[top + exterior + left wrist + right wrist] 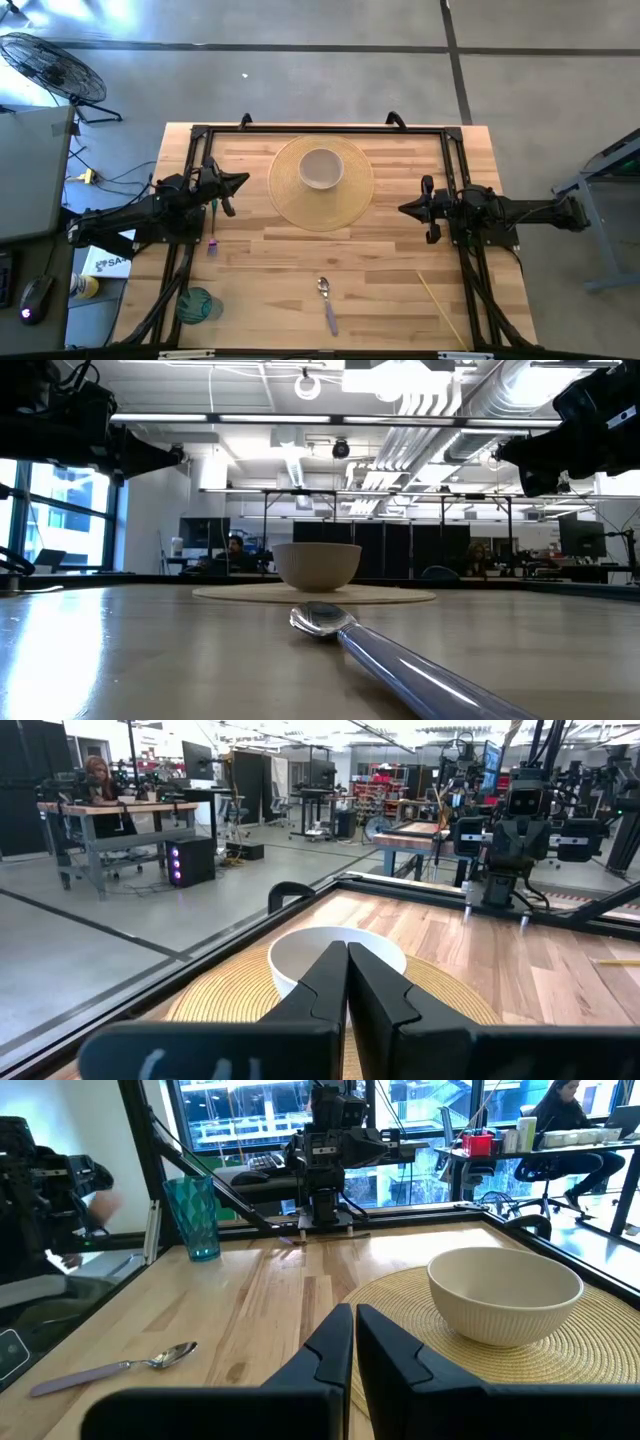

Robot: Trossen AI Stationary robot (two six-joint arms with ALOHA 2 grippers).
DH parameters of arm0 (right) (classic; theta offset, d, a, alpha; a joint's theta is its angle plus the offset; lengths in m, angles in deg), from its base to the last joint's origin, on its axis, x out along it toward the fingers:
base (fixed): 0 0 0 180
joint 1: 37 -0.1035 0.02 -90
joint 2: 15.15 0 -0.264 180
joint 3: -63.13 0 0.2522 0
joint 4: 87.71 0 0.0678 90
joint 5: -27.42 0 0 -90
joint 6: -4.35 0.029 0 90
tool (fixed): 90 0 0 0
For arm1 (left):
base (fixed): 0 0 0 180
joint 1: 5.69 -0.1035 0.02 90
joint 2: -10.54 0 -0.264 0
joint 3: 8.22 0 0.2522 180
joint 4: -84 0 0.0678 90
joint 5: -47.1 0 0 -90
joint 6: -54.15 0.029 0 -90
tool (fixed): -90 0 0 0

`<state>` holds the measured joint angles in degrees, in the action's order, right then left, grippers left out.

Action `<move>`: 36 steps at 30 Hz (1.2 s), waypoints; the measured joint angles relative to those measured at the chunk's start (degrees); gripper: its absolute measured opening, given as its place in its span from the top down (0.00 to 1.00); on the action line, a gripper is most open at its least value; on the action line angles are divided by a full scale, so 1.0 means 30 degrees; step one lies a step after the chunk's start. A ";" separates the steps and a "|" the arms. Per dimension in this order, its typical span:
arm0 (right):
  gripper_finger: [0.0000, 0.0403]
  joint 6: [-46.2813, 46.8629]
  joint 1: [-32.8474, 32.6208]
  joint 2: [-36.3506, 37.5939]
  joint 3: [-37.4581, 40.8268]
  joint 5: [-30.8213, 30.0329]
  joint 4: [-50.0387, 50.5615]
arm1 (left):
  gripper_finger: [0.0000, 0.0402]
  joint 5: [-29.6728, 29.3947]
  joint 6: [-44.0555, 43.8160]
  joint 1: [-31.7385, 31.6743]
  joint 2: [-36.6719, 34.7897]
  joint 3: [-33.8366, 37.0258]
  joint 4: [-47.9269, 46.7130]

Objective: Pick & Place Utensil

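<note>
One spoon (326, 301), handle toward the table's near edge, lies between your arms, untouched; right gripper (404, 209) and left gripper (243, 181), both pinched together, hover well apart from it.

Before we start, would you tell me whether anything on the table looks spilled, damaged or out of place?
Nothing stands out. The bowl sits upright on the woven placemat, the spoon lies flat on the wood, and the teal glass stands upright near the corner.
</note>
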<state>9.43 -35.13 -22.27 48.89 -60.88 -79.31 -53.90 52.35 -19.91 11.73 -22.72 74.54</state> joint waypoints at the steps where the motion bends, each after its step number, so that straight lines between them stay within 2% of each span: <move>1: 0.97 0.0000 -0.0004 0.0000 0.0000 0.0002 -0.0002 | 0.98 0.0000 0.0000 0.0000 0.0000 0.0000 -0.0002; 27: 0.97 0.0000 0.0000 0.0000 0.0003 -0.0001 -0.0003 | 0.98 0.0000 -0.0035 -0.0002 0.0007 0.0000 0.0080; 29: 0.97 -0.0006 -0.0006 0.0000 -0.0003 -0.0001 -0.0002 | 0.98 0.0166 -0.0957 -0.0003 0.0007 0.0000 0.0115; 33: 0.97 0.0000 -0.0005 0.0000 -0.0002 -0.0001 -0.0003 | 0.98 0.1883 -0.3088 -0.0007 0.0007 0.0000 0.0378; 36: 0.97 0.0000 0.0000 0.0000 0.0003 -0.0001 -0.0003 | 0.98 0.1649 -0.3644 0.0000 0.0036 0.0000 0.1223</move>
<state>9.43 -35.13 -22.27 48.90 -60.89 -79.32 -48.96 41.41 -19.91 11.84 -22.72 78.21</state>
